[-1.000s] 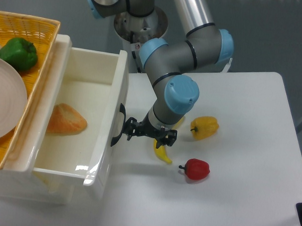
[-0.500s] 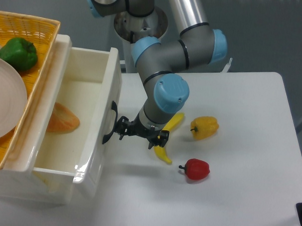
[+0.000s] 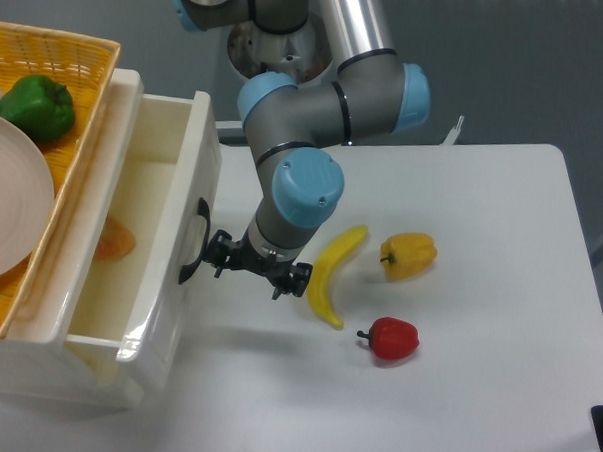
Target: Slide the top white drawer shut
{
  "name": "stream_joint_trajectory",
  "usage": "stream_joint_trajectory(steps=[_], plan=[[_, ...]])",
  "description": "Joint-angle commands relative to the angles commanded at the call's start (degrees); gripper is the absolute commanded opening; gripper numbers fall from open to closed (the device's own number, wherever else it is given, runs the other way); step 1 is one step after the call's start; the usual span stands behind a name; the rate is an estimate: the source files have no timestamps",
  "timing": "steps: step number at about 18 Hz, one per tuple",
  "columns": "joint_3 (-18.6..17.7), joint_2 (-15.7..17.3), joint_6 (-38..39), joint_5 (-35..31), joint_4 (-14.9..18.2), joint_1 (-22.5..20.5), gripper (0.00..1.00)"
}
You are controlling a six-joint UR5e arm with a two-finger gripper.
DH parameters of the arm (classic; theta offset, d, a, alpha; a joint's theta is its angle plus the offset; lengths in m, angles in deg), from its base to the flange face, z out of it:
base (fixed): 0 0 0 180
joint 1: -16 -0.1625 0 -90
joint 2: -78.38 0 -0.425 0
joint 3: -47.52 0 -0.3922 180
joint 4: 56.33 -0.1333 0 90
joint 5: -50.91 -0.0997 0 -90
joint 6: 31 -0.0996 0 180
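Top white drawer (image 3: 171, 230), left of frame, is partly open; black handle (image 3: 194, 243) faces right. Gripper (image 3: 242, 269) sits against the front panel beside the handle; fingers wide open. Advice: push leftward square to the panel, staying level so the contact doesn't slip off; clear of banana (image 3: 331, 284).

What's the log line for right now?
phase: pushing | end effector: at handle | top white drawer: partly open | banana: on table

No readable txt, labels, brands or nos. anywhere in view.
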Motion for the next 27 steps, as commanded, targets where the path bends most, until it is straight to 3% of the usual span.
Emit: stream_joint_trajectory(steps=[11,27], plan=[[0.44,0.09,0.44,0.0,-0.26,3.69,1.0],[0.53,0.09,0.18,-0.09,-0.62,4.4,1.0]])
